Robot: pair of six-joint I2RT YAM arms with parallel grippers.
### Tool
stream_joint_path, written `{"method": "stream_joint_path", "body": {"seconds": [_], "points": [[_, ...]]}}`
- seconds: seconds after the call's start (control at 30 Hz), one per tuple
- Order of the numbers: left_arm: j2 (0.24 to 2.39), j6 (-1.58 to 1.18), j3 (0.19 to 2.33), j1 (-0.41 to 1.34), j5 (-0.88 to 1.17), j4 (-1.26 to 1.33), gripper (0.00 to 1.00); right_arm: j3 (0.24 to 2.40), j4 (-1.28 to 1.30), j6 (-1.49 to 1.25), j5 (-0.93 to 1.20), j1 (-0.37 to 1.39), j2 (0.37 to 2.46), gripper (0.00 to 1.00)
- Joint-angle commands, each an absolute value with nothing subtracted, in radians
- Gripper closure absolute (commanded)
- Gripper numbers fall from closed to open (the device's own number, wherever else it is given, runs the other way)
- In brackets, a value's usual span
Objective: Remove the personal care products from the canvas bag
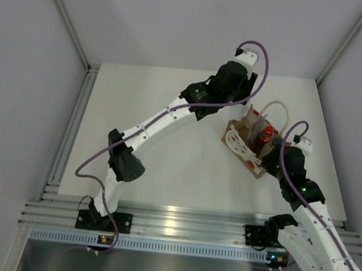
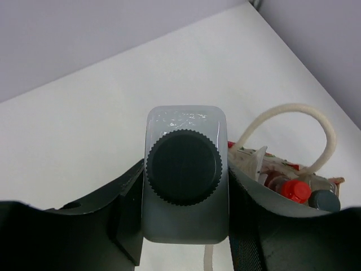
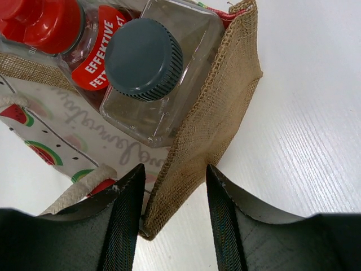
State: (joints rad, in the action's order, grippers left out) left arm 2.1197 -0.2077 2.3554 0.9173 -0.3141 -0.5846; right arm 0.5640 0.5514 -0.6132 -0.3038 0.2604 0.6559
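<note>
The canvas bag (image 1: 241, 144) stands at the right of the table, one handle up, the other folded down over the near side. My left gripper (image 2: 185, 186) is shut on the whitish bottle with dark cap (image 2: 183, 166), held above the table just left of the bag; in the top view the gripper (image 1: 241, 87) hides the bottle. The red bottle (image 3: 51, 22) and the clear bottle with grey cap (image 3: 144, 59) stand inside the bag. My right gripper (image 3: 174, 180) is open, its fingers on either side of the bag's burlap corner wall (image 3: 208, 124). I cannot pick out the white tube.
A cream loop handle (image 2: 293, 113) arches over the bag's far side. Grey walls enclose the table on three sides, and an aluminium rail (image 1: 179, 225) runs along the near edge. The bag sits close to the right wall.
</note>
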Motion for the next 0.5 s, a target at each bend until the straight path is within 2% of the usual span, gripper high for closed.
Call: {"method": "stream_joint_path", "body": {"seconds": [0.0, 0.17, 0.47], "points": [[1.928, -0.198, 2.373, 0.904, -0.529, -0.426, 1.0, 0.569, 0.551, -0.607, -0.318, 0.245, 0.667, 0.54], [1.844, -0.228, 2.249, 0.823, -0.63, -0.428, 1.0, 0.571, 0.551, -0.607, -0.316, 0.245, 0.664, 0.54], [1.709, -0.429, 1.849, 0.537, -0.497, -0.376, 1.0, 0.572, 0.554, -0.603, -0.31, 0.245, 0.654, 0.54]]}}
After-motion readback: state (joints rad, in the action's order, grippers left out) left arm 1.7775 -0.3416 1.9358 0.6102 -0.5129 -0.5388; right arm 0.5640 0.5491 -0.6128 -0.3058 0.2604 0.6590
